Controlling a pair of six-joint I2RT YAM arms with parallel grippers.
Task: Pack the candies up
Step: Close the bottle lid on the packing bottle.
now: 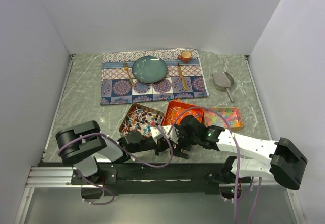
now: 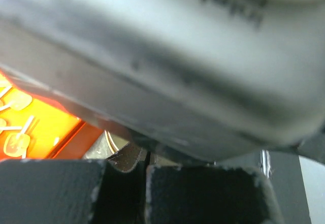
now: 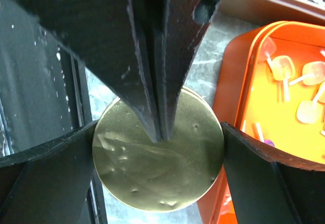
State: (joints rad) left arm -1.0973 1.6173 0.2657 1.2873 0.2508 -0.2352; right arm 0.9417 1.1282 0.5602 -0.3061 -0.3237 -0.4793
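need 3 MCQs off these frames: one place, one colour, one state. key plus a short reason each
1. Where are the pastel candies?
A) left tray
B) middle tray
C) right tray

2. What colour is the plate?
A) teal
B) white
C) red

3. What is the state of the right gripper?
A) wide open, clear of everything
B) open around the gold round tin
C) shut on nothing

Key:
1 C: in the top view the pastel pieces fill the tray at the right end of the row.
2 A: the plate on the placemat is plainly teal.
3 B: the right wrist view shows one finger on each side of the tin.
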